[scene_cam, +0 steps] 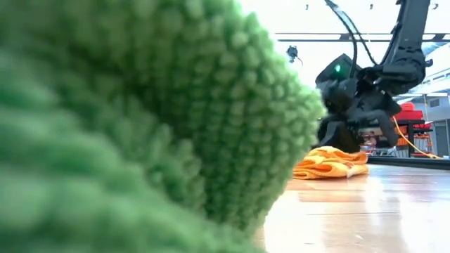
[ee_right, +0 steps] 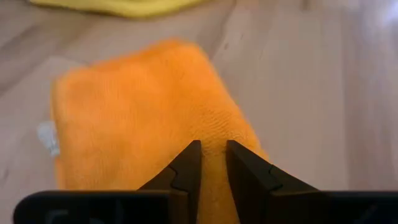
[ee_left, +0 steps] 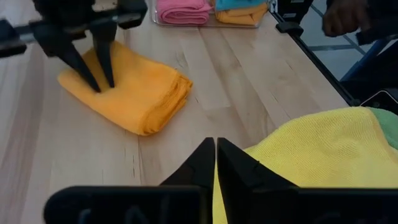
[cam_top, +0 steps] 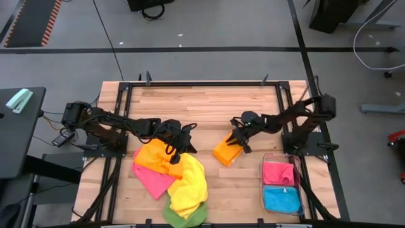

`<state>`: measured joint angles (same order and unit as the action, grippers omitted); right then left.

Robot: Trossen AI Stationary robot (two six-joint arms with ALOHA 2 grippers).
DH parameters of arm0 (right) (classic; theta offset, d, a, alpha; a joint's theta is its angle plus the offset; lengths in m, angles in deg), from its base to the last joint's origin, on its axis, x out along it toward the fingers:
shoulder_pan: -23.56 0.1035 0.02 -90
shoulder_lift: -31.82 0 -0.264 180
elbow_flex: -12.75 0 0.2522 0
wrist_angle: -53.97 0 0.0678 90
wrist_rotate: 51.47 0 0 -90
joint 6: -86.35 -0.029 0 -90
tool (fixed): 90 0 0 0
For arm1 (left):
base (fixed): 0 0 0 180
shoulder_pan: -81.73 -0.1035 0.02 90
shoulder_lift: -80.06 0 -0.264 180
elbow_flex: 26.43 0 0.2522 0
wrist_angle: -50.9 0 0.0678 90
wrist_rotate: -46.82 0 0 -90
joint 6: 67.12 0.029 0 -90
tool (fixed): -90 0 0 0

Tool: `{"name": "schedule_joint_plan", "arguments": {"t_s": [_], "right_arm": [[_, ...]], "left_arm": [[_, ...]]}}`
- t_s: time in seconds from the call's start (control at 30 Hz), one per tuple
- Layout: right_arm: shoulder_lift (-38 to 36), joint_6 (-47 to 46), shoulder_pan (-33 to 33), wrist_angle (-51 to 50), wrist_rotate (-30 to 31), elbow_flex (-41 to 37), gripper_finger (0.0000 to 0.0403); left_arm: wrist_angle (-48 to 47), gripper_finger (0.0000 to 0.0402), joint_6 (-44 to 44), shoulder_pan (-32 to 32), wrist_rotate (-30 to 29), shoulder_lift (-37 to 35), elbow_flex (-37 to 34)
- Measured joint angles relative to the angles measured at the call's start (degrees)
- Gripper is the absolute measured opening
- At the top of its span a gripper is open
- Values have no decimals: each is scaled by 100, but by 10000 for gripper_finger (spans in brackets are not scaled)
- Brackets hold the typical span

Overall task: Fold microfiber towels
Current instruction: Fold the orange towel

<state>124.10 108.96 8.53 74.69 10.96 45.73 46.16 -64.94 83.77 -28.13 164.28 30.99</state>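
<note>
High view: the right gripper point(cam_top: 243, 144) sits on the folded orange towel point(cam_top: 226, 152) in the middle of the table point(cam_top: 209, 104). The left gripper point(cam_top: 180, 150) is over the pile of loose towels point(cam_top: 174, 180), w/ orange, pink, yellow and green ones mixed up. A clear bin point(cam_top: 281, 185) near the right arm has a pink towel point(cam_top: 278, 172) and a blue towel point(cam_top: 282, 199) folded in it already. What could go wrong: if the right gripper lifts w/ only the top layer, the fold may fall open. If the left one grabs two towels at once, both come up stuck together.

Low view: a green towel point(scene_cam: 133, 119) is right up at the camera and hides most of the table. Behind it the folded orange towel point(scene_cam: 330, 163) lies flat w/ a dark gripper point(scene_cam: 351, 130) just over it.

Left wrist view: the left gripper's fingers point(ee_left: 233, 163) are together, nothing between them. The yellow towel point(ee_left: 317, 155) is right beside them. Far off, the right gripper point(ee_left: 99, 78) pokes down on the folded orange towel point(ee_left: 134, 90). The bin point(ee_left: 211, 15) is past that. A person's hand point(ee_left: 342, 18) shows beyond the table edge, not near the arms.

Right wrist view: the right gripper point(ee_right: 213, 165) has its fingers a bit apart, w/ tips at the edge of the orange towel point(ee_right: 143, 118). I can't tell if cloth is pinched between them. A little white tag point(ee_right: 47, 135) sticks out at one side. If the tips just slide, the towel could bunch up or skid on the smooth wood.
</note>
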Motion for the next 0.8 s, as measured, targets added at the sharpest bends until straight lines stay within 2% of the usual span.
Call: {"name": "schedule_joint_plan", "arguments": {"t_s": [0.17,0.23,0.43,0.57,0.67,0.8], "right_arm": [[808,53,-194,639,-306,22,67],[909,-46,-217,770,-393,32,60],[141,-328,-201,411,-148,-6,49],[-322,-420,-45,443,-257,11,49],[-431,-437,149,537,-498,11,49],[-215,-311,405,532,-440,9,49]], "left_arm": [[2,14,2,0,0,0,0],[2,13,2,0,0,0,0],[-45,24,-2,1,0,0,0],[-101,26,-4,7,0,0,0],[-101,21,-4,7,0,0,0],[-101,13,0,5,0,0,0]]}}
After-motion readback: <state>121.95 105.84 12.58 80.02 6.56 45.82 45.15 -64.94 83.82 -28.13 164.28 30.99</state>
